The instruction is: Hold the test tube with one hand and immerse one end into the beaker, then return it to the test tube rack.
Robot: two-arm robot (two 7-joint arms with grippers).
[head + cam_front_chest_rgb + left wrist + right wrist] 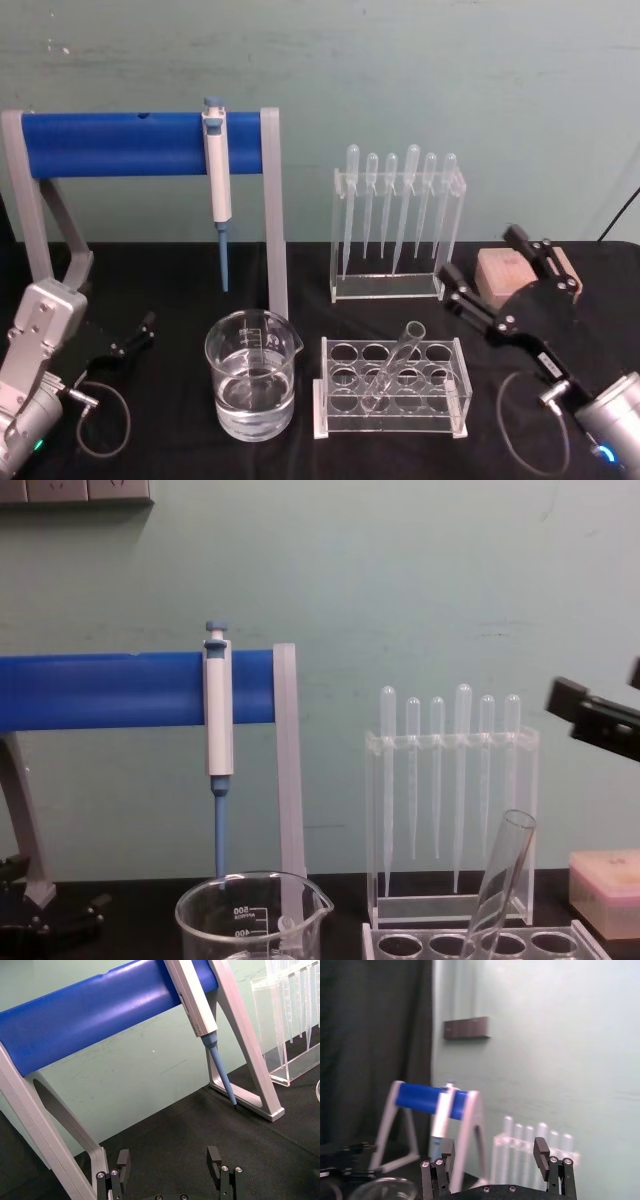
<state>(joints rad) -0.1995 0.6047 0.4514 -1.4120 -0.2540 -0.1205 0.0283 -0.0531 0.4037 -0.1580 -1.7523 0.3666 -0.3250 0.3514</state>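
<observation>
The test tube (396, 362) (502, 875) leans tilted in a clear rack (330, 420) (372, 942) at the table's front centre, its open top pointing up and right. Left of the rack stands the beaker (252, 375) (250, 912), part-filled with clear liquid; its rim (384, 1186) also shows in the right wrist view. My right gripper (487, 262) (494, 1150) hovers open, right of and above the rack, apart from the tube. One of its fingers (592, 718) enters the chest view from the right. My left gripper (120, 318) (169, 1160) rests open at the far left, holding nothing.
A grey stand with a blue bar (130, 143) holds a hanging pipettor (217, 180) behind the beaker. A clear holder with several plastic pipettes (398, 205) stands behind the rack. A pale block (503, 272) sits behind my right gripper. Cables loop near both wrists.
</observation>
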